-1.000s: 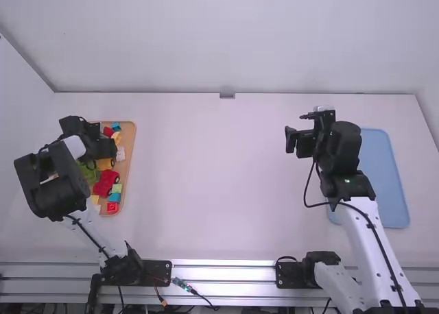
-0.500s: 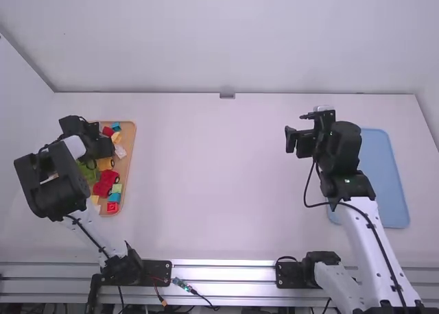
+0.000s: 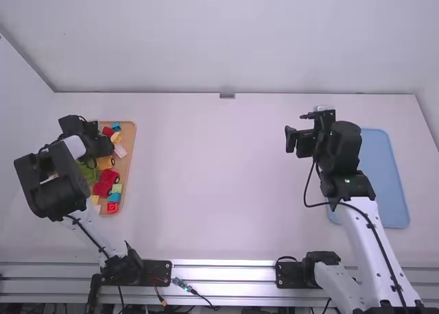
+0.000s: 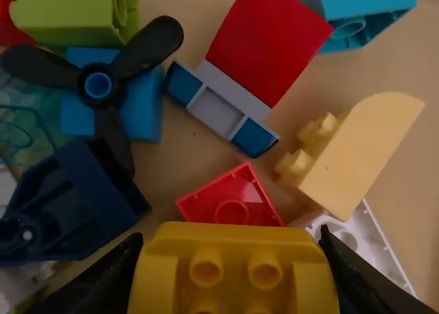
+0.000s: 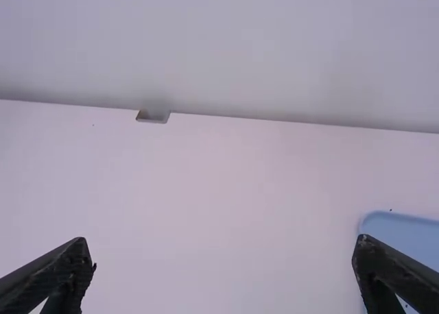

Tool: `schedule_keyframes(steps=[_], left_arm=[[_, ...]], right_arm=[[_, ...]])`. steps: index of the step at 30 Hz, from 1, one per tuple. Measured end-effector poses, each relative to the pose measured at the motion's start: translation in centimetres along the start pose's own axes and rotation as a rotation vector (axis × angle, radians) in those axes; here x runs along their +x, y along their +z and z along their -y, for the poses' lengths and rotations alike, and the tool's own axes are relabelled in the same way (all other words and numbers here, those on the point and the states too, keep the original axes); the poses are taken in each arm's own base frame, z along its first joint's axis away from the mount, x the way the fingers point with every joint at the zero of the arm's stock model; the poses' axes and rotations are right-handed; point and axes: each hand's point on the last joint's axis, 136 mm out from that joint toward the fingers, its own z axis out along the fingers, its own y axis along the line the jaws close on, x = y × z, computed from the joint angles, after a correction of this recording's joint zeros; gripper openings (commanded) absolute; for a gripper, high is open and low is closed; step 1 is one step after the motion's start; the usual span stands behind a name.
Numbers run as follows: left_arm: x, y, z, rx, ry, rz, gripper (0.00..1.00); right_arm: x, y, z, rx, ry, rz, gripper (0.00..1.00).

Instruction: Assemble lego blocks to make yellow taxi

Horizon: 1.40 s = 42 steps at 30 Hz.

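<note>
At the left, over the wooden tray [image 3: 130, 149] of loose blocks, is my left gripper [image 3: 105, 148]. In the left wrist view, the left gripper [image 4: 230, 252] is shut on a yellow block [image 4: 233, 262] with studs and rounded edges. Around it lie a red block [image 4: 230, 197], a pale yellow curved block [image 4: 363, 153], a white plate [image 4: 374, 249] and a dark blue piece [image 4: 75, 197]. My right gripper [image 3: 299, 140] is above the right half of the table; in the right wrist view, the right gripper [image 5: 223, 256] stands wide open with nothing between its fingers.
A blue tray [image 3: 385, 170] lies at the right, partly behind the right arm. In the left wrist view, a black propeller piece [image 4: 106, 70] on a blue block and a larger red block [image 4: 271, 36] are close by. Red wheeled pieces [image 3: 104, 184] lie in the wooden tray.
The white piece in the wooden tray has shifted and turned slightly beside the left gripper. Both arms look unmoved.
</note>
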Motion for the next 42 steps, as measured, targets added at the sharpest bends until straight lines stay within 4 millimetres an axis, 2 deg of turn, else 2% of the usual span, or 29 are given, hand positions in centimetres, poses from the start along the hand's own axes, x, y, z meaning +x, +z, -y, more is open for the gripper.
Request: schedule_keyframes(steps=[4, 6, 7, 9, 12, 15, 16, 19, 22, 24, 26, 28, 29, 30, 32, 35, 37, 39, 41, 42], left_arm=[[0.6, -0.1, 0.1, 0.005, -0.032, -0.032, 0.38], [0.7, -0.3, 0.2, 0.008, -0.051, -0.047, 0.29], [0.6, -0.4, 0.2, 0.008, -0.056, -0.047, 0.29], [0.1, -0.8, 0.2, 0.011, -0.063, -0.043, 0.16], [-0.9, -2.1, 0.7, 0.024, -0.066, -0.011, 0.13], [-3.4, -5.5, 2.1, 0.040, -0.038, 0.068, 0.04], [-3.5, -5.6, 2.2, 0.040, -0.036, 0.071, 0.02], [-5.0, -9.0, 5.6, 0.073, 0.029, 0.121, 0.02], [-5.4, -10.2, 8.7, 0.109, 0.088, 0.135, 0.02], [-5.2, -10.8, 13.0, 0.163, 0.171, 0.131, 0.02], [-4.6, -10.8, 15.9, 0.199, 0.238, 0.119, 0.02], [-2.9, -11.2, 21.4, 0.269, 0.400, 0.096, 0.02], [-2.7, -11.3, 22.0, 0.278, 0.420, 0.094, 0.02], [-1.3, -11.7, 25.0, 0.317, 0.519, 0.078, 0.02], [0.6, -12.3, 28.3, 0.356, 0.643, 0.061, 0.02], [4.4, -13.9, 34.6, 0.414, 0.902, 0.068, 0.02], [5.9, -14.5, 36.4, 0.434, 1.002, 0.073, 0.02], [9.2, -15.4, 38.9, 0.475, 1.176, 0.067, 0.02], [12.1, -15.8, 40.2, 0.508, 1.304, 0.052, 0.02], [14.4, -16.0, 41.0, 0.534, 1.389, 0.043, 0.02]], right_arm=[[0.0, 0.0, 0.0, 0.000, 0.002, 0.000, 0.99], [0.0, 0.0, 0.0, 0.000, 0.001, 0.000, 0.99], [0.0, 0.0, 0.0, 0.000, -0.002, 0.000, 0.99], [0.0, 0.0, 0.0, -0.001, 0.000, 0.000, 0.99], [0.0, 0.0, 0.0, 0.000, 0.003, 0.000, 0.99], [0.0, 0.0, 0.0, 0.000, 0.000, 0.000, 0.99], [0.0, 0.0, 0.0, 0.000, 0.004, 0.000, 0.99], [0.0, 0.0, 0.0, -0.001, 0.003, 0.000, 0.99], [0.0, 0.0, 0.0, -0.001, 0.010, 0.000, 0.99], [0.0, 0.0, 0.0, 0.000, 0.025, -0.002, 0.99], [0.2, 0.0, 0.0, 0.000, 0.042, -0.008, 0.99], [0.7, 0.0, 0.1, 0.003, 0.067, -0.027, 0.99], [0.8, 0.0, 0.2, 0.004, 0.069, -0.030, 0.99], [1.0, -0.1, 0.4, 0.011, 0.079, -0.038, 0.99], [1.3, -0.1, 0.7, 0.018, 0.090, -0.051, 0.99], [2.1, -0.2, 1.1, 0.030, 0.109, -0.082, 0.99], [2.2, -0.3, 1.3, 0.035, 0.115, -0.084, 0.99], [2.1, -0.6, 1.6, 0.045, 0.123, -0.080, 0.99], [1.9, -1.1, 1.8, 0.053, 0.127, -0.072, 0.99], [1.7, -1.5, 2.0, 0.059, 0.128, -0.062, 0.99]])
